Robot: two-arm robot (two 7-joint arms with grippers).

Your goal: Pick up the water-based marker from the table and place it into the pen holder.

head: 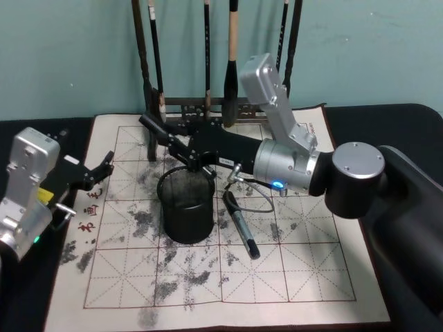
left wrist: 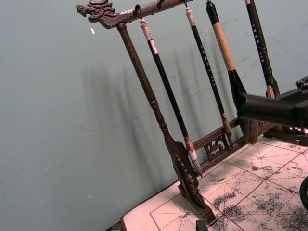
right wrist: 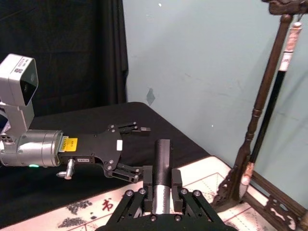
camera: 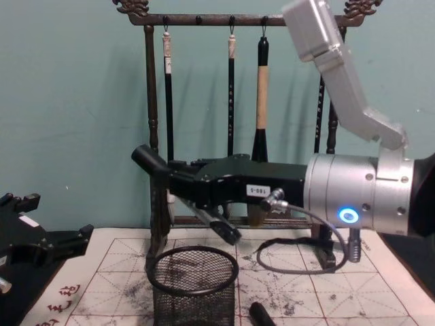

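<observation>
L gripper (head: 104, 173) hangs over the table's (head: 374, 117) left edge with its fingers spread and nothing in them; we judge it idle.

Next over, the black wire-mesh pen holder (head: 185, 218) stands upright on the cream calligraphy mat (head: 291, 277), approx. mid-mat, mouth clear.

Just above it, the R gripper (head: 181, 151) is clenched round the water-based marker (camera: 148, 161). It's a dark, round barrel, held mid-length and tilted, with the upper end toward our left and the lower end just over the holder's rim.

Step, as we read it: pick done, we're in the placing phase. The next move needs the lower end centred over the mouth, the barrel tipped nearer vertical, then a short descent and release.

A second dark pen (head: 242, 232) lies on the mat just right of the holder. The wooden brush rack (head: 208, 107) stands behind.
</observation>
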